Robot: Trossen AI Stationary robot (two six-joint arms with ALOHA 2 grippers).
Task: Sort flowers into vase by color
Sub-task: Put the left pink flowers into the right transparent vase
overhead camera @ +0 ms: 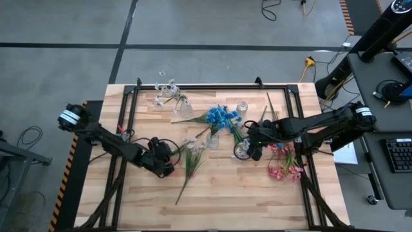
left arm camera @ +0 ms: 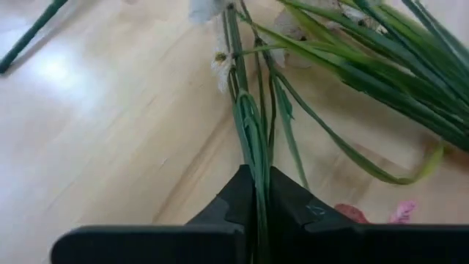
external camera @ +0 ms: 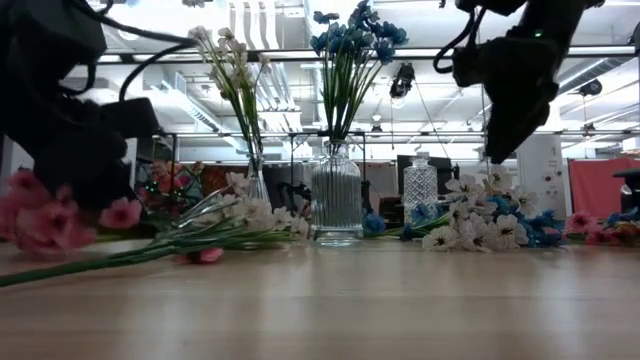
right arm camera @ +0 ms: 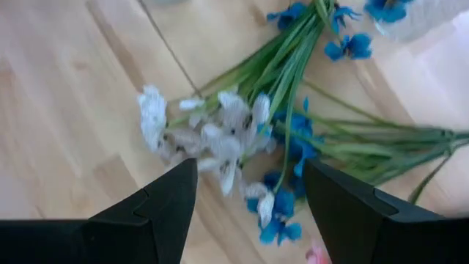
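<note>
Left gripper (left arm camera: 258,192) clenched on white spray's stems (left arm camera: 253,132), likely for vase lift; right gripper (right arm camera: 249,192) released above loose blooms.

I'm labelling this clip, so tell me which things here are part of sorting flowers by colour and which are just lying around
Job:
white flowers, stems pinched in left gripper
blue flowers
pink flowers
glass vases
right gripper, open

Lying about:
keyboard
floor cables
</note>
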